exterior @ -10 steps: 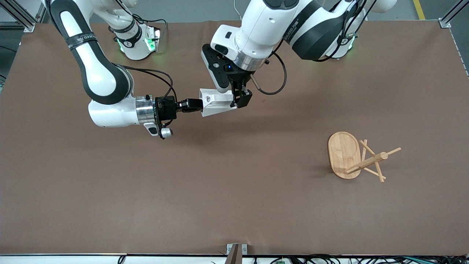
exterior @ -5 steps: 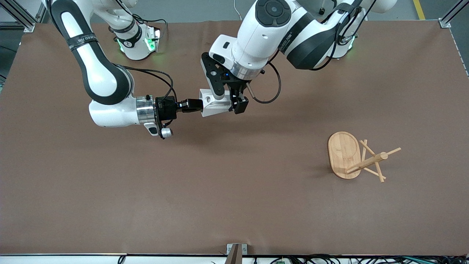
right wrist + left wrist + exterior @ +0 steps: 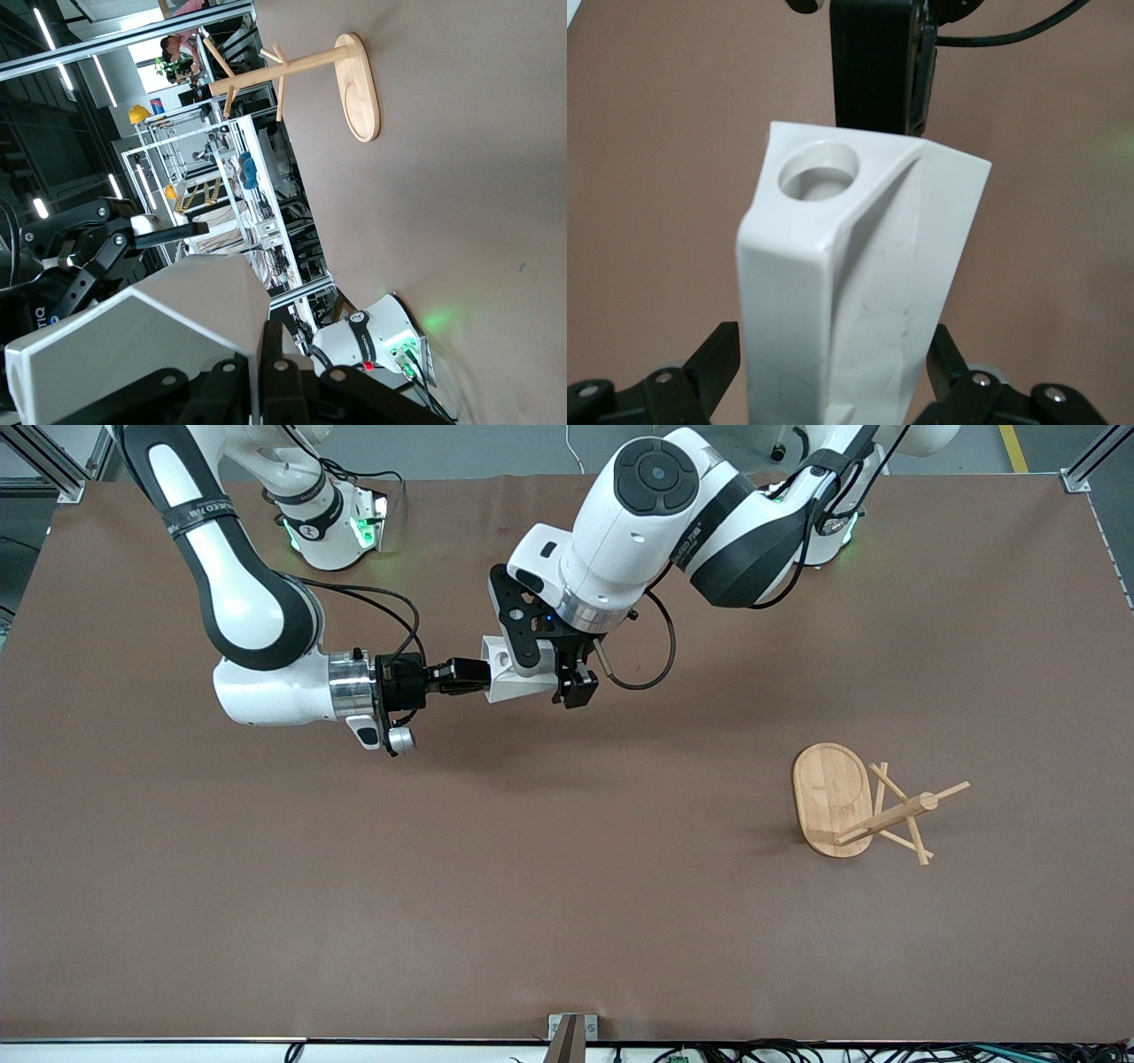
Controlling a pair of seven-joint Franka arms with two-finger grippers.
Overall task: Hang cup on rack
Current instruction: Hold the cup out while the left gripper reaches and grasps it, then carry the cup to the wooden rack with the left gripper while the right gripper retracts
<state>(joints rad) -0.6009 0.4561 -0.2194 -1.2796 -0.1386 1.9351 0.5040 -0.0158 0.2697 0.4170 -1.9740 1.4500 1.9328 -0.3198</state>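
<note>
You are mid-handover: the cup (image 3: 523, 678) hangs in the air over the middle of the desk (image 3: 532, 921), held level between the two arms. The right gripper (image 3: 468, 677) has its jaws pressed tight on the cup's wide rim end. The left gripper (image 3: 560, 677) sits around the narrow base end, jaws spread to either side of the body in the left wrist view and, as far as you can see, not yet pinching it. Your next move, I judge, is to seat the left jaws firmly before the right lets go.

The cup lies on its side, long axis roughly along the desk, rim toward the right arm's end, the handle's round hole (image 3: 818, 172) facing up. The rack (image 3: 850, 804) stands upright, well apart, toward the left arm's end.
</note>
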